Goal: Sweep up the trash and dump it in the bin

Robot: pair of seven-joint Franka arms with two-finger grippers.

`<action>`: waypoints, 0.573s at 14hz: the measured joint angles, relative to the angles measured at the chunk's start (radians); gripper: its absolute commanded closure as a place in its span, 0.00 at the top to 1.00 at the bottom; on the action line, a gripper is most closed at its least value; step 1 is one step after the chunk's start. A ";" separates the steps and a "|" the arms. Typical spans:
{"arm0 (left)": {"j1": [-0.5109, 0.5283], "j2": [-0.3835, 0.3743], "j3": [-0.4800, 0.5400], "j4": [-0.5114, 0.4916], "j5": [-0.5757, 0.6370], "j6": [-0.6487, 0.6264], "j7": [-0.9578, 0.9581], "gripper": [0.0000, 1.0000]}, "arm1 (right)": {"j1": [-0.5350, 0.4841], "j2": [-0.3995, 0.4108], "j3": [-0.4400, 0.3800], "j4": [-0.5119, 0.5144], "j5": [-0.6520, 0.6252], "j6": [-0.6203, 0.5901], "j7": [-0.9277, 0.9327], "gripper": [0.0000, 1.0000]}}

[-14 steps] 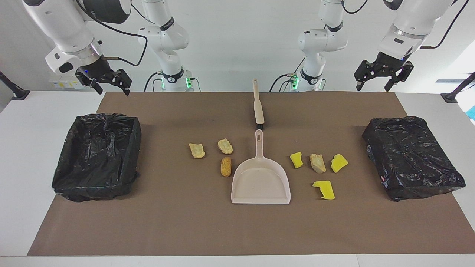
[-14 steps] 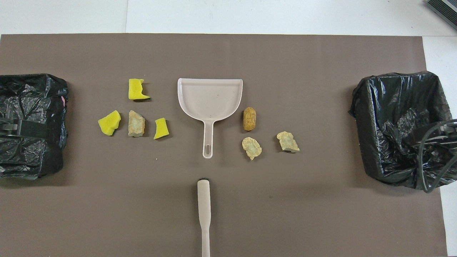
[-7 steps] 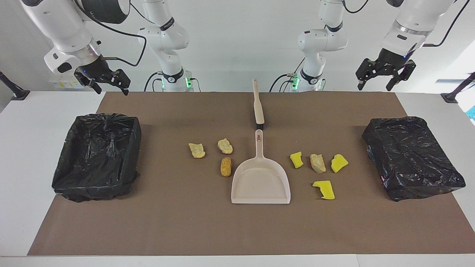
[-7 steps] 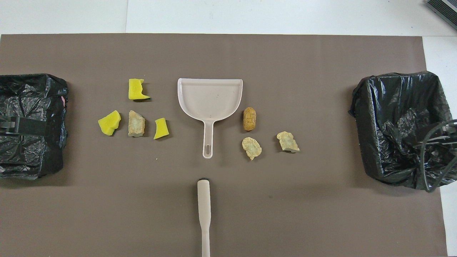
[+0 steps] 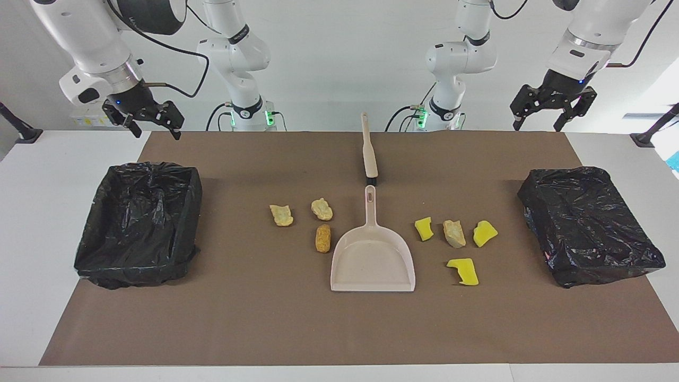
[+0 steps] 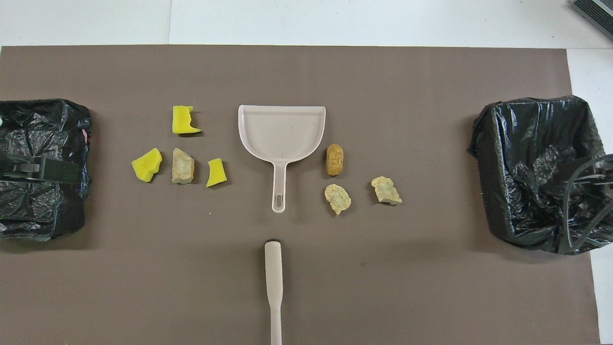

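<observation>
Lying loose on the brown mat (image 5: 265, 318), the trash (image 5: 455, 234) flanks the dustpan (image 5: 372, 262): yellow sponge bits and bread-like lumps, probably light, soft and prone to roll, so better swept than pinched. The brush (image 5: 368, 148) offers its handle. Left gripper (image 5: 550, 109) and right gripper (image 5: 143, 115) hang high, open, empty, over the table's two ends.

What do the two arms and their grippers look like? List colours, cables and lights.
Both arms are glossy white with rounded, tubular segments and dark bands at the joints. Each ends in a black two-finger gripper: the left gripper and the right gripper. Thin black cables loop along the upper links and run to each wrist. A small blue light glows at each wrist, and green lights glow at both bases.
</observation>
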 measured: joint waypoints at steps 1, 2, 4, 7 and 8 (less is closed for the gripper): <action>-0.024 -0.003 -0.003 -0.014 -0.001 0.000 -0.001 1.00 | 0.000 0.000 0.000 0.000 0.000 0.006 0.000 1.00; -0.057 -0.010 -0.004 -0.037 -0.001 -0.002 -0.013 1.00 | 0.000 0.000 0.001 -0.001 0.000 0.007 0.000 1.00; -0.145 -0.044 -0.008 -0.113 -0.003 -0.002 -0.081 1.00 | 0.001 0.000 0.007 -0.001 0.000 0.007 0.000 1.00; -0.323 -0.112 -0.014 -0.243 -0.021 -0.001 -0.247 1.00 | 0.002 0.000 0.030 -0.001 0.000 0.020 0.000 1.00; -0.371 -0.125 -0.015 -0.276 -0.032 0.003 -0.287 1.00 | 0.003 0.000 0.033 -0.002 0.000 0.028 0.000 1.00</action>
